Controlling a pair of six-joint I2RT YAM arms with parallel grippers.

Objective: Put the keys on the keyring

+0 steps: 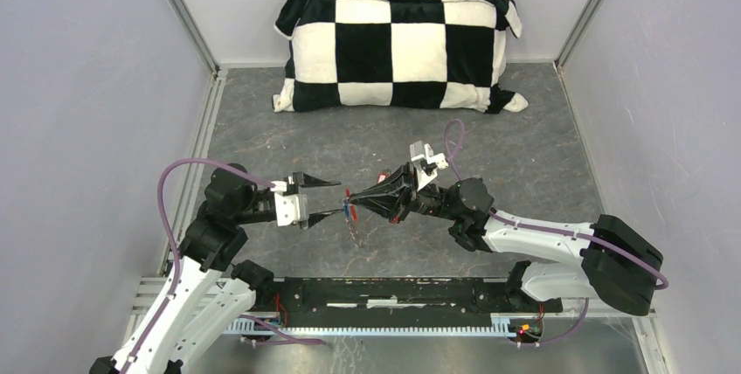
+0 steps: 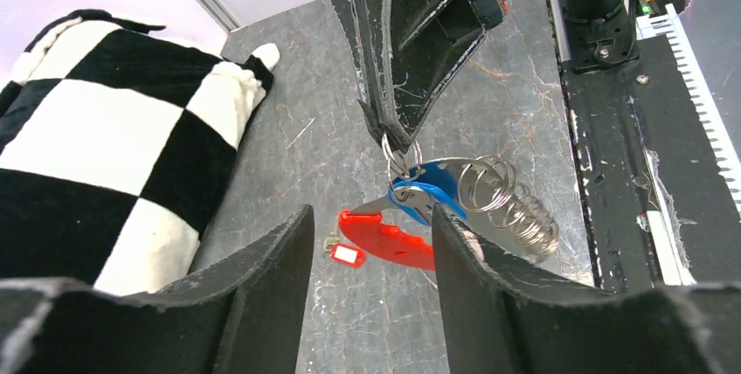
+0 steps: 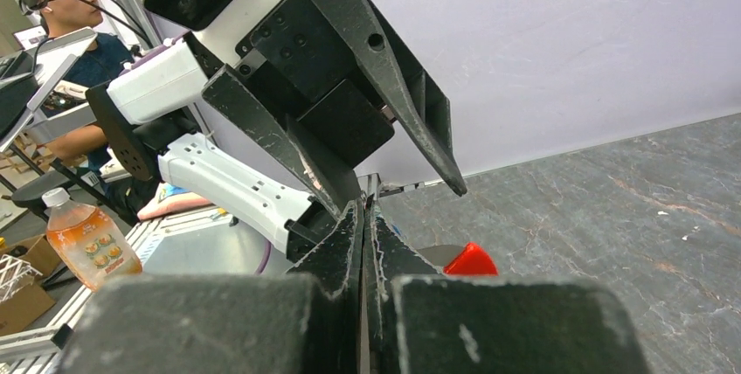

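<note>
On the left, the left gripper (image 1: 335,197) is held level and pointed at the middle of the workspace. Its two black fingers (image 2: 262,278) are parted roughly halfway with nothing between the pads, a gap that looks chosen to close on one small piece rather than the whole bunch. Just ahead of its fingertips, hanging in the air above the grey marbled tabletop (image 1: 524,147), are the keys (image 2: 426,192). They are tiny silver metal blades, one with a blue plastic head, next to a flat red plastic tag (image 2: 384,241); a small red-and-white label (image 2: 347,254) lies on the tabletop below. Whether the lower left fingertip touches the bunch cannot be told, nor which keys are already threaded. Further right in the left wrist view dangles a loose tangle of silver wire split rings (image 2: 515,208). Everything but the label hangs from one thin silver wire keyring (image 2: 398,157), which is pinched at the very tip of the right gripper (image 1: 358,204). Its black fingers are pressed fully together, and the seam shows closed in its own wrist view. Gripping the ring by its upper edge lets the keys' weight pull them down and clear, facing the opposite arm. The right arm probably acts as a steady holder while the left does the fine work. Since the blades are far smaller than the fingers, isolating a single one looks like the hard part.
</note>
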